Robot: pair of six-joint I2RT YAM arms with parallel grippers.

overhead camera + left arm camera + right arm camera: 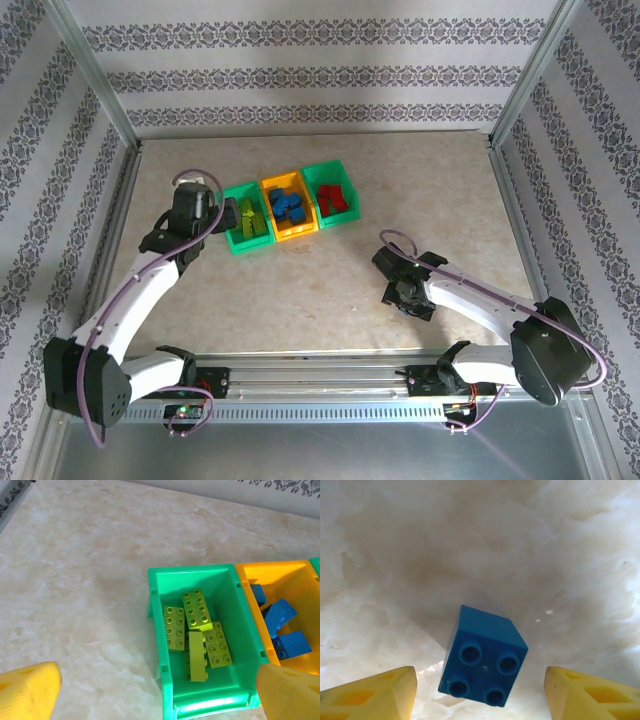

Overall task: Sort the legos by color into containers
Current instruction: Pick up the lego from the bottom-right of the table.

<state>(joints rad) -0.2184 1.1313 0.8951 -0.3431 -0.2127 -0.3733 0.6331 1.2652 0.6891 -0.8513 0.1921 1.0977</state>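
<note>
Straddling a blue brick (485,655), the right gripper (481,695) has its yellow fingertips (370,695) apart, one on each side with a gap to the brick, so nothing is grasped. The brick is a small square piece lying on the pale marbled table (470,540), its four-stud face turned toward the wrist camera. The left gripper (160,692) is spread wide and released, hovering high by the left side of the left green bin (155,610), where yellow-green bricks (197,610) lie jumbled. Touching it on the right is the orange bin (295,575) holding blue bricks (280,615), then a second green bin (330,172) with red bricks (335,198). Open tabletop lies between this row and the right gripper, well apart.
</note>
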